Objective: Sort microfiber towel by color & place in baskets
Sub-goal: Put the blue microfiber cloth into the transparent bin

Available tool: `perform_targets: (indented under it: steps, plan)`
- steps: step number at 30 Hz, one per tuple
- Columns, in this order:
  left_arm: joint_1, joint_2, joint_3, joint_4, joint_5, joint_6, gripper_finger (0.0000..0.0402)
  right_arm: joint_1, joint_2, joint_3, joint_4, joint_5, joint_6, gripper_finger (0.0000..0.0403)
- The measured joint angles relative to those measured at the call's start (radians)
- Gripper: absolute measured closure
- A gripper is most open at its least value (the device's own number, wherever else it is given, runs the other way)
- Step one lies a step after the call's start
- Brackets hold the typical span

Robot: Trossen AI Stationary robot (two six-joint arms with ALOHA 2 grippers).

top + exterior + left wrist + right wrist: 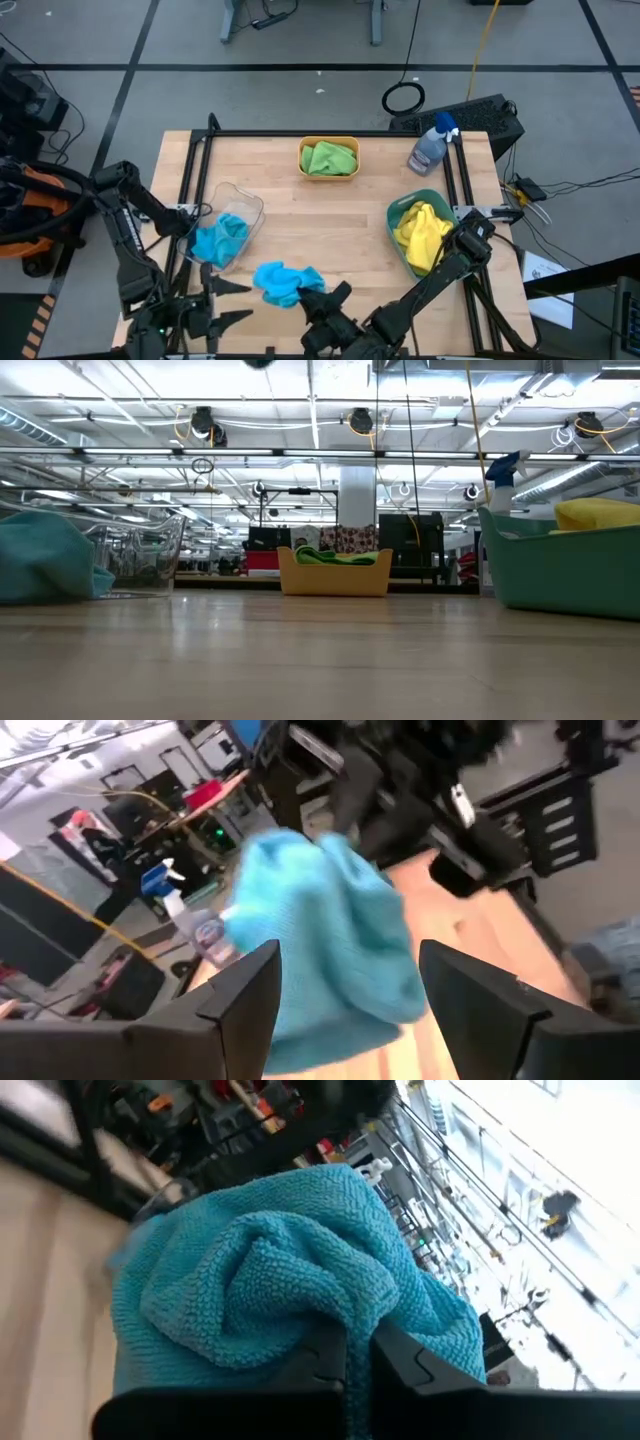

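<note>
A sky-blue microfiber towel [285, 282] hangs bunched in the air over the near part of the table, between my two grippers. My right gripper [318, 296] is shut on its right end, and the cloth fills the right wrist view [270, 1290]. My left gripper [245, 302] stands open just left of the towel, which shows beyond its spread fingers [330, 950]. Another blue towel [220, 240] lies in the clear basket [245, 205]. A green towel [330, 158] lies in the orange-yellow basket [303, 150]. Yellow towels [422, 238] sit in the teal basket [395, 212]. My right gripper pinches a thin bit of the blue towel [335, 1320] between its two shut fingers. The fingers come about level from the table's near right. The towel bulges slack ahead of them and shows nowhere on the tabletop in the low view. My left gripper stands close at the towel's left side; whether its fingers touch the cloth I cannot tell.
A spray bottle with a blue head [432, 145] stands at the far right corner. The clear basket lies tilted at the left, its blue towel showing at the low view's left edge [40, 555]. Bare wood [320, 225] spreads between the three baskets.
</note>
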Motion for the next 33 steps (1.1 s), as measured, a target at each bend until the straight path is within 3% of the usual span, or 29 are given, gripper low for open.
perform_targets:
  steps: [7,14,20,24,30,33]
  plan:
    - [0.067,0.058,0.000,0.024,0.030,0.038,0.0159,-0.023,-0.045,0.000,-0.002,-0.005,0.045,0.0399]
    - [0.128,0.102,0.000,0.204,-0.086,0.240,0.0159,-0.032,-0.055,0.000,-0.004,-0.007,0.090,0.0399]
    - [0.155,0.111,0.000,0.200,-0.112,0.315,0.0154,-0.038,-0.054,0.000,-0.002,-0.017,0.116,0.0399]
    - [0.199,0.111,0.000,0.150,-0.127,0.301,0.0117,-0.038,-0.054,0.000,0.001,-0.065,0.142,0.0399]
    - [0.265,0.111,0.000,-0.005,-0.121,0.098,0.0018,-0.041,-0.054,0.000,-0.002,-0.076,0.142,0.0399]
    - [0.284,0.111,0.000,-0.026,-0.023,0.071,0.0013,-0.040,-0.053,0.000,-0.003,-0.082,0.138,0.0399]
